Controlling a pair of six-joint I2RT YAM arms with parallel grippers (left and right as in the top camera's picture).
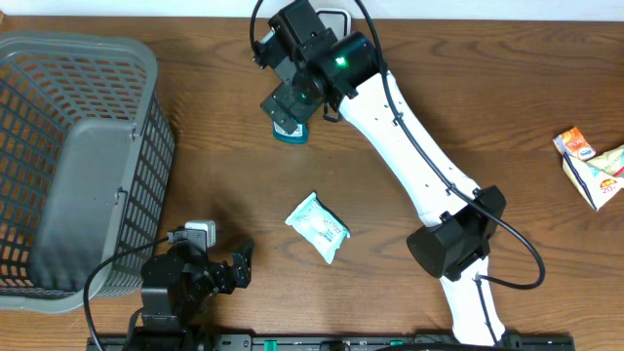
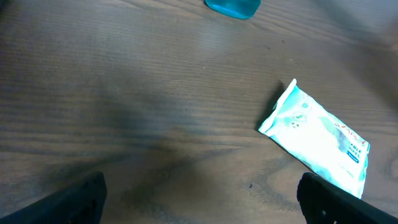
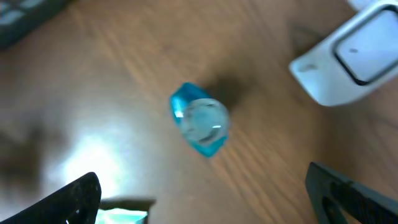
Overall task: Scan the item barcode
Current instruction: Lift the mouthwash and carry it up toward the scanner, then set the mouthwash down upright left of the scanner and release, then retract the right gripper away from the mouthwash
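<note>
Right tool (image 1: 290, 115) was fully open, arm stretched across the worktop (image 1: 468, 88) to the far edge, hanging right over the blue item (image 1: 290, 135). In the right wrist view the tool (image 3: 202, 180) had both fingers (image 3: 81, 196) spread wide at the frame's lower corners, nothing between them. The blue item (image 3: 200, 127) sat on the wood ahead of them, clear of both. It was blue with a pale, clear-looking top. The frame was blurred, so I couldn't tell whether it stood upright or any barcode showed. Scanner (image 3: 354, 53), white, lay near the item toward the upper right and apart from it. Overhead, the scanner (image 1: 336, 16) was mostly hidden behind the arm at the top edge. Left tool (image 1: 244, 265) was also open, low at the near left and holding nothing. In the left wrist view the tool (image 2: 202, 186) showed its fingers (image 2: 74, 199) wide apart over bare wood. A white-and-teal packet (image 2: 317, 140) lay flat ahead and to the right, outside the jaws, and the blue item (image 2: 233, 7) was just visible at the top edge. Overhead, the packet (image 1: 317, 226) lay mid-worktop between the two arms, well apart from the blue item. Grey basket (image 1: 146, 68) stood at far left, beside the left arm. Snack packs (image 1: 590, 166) lay at the far right edge, untouched.
</note>
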